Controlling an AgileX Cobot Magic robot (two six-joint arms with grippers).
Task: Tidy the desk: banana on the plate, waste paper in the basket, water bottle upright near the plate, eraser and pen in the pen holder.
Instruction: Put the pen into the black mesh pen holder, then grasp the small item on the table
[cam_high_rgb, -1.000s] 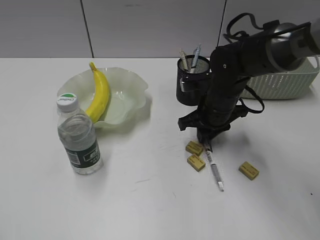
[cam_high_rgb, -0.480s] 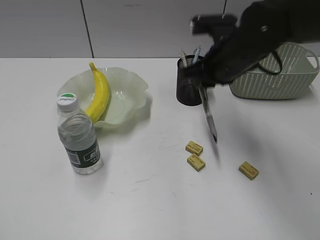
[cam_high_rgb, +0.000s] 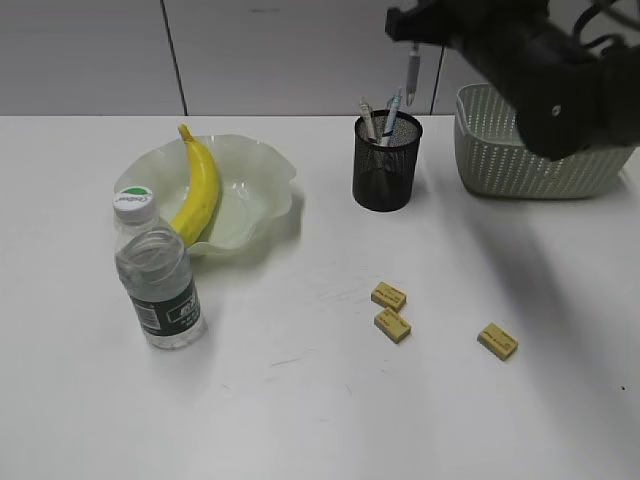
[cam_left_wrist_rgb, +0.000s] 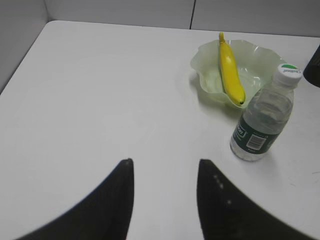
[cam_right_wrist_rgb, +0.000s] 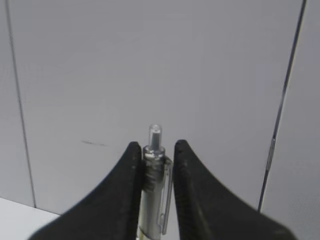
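Nearest the front edge of the desk (cam_high_rgb: 300, 420), three small yellow erasers (cam_high_rgb: 389, 296) lie loose: light, blocky, best pinched across the short sides; their print is too small to read. Toward the left edge the water bottle (cam_high_rgb: 157, 270) stands upright, its label showing a barcode but no legible brand. Behind it the banana (cam_high_rgb: 199, 190) lies in the plate (cam_high_rgb: 255, 185). The left gripper (cam_left_wrist_rgb: 162, 170) hangs with jaws apart over bare desk. Farthest, the right gripper (cam_right_wrist_rgb: 155, 152) clamps a slim, stiff, slippery pen (cam_high_rgb: 412, 65) near its clicker, above the pen holder (cam_high_rgb: 386, 162).
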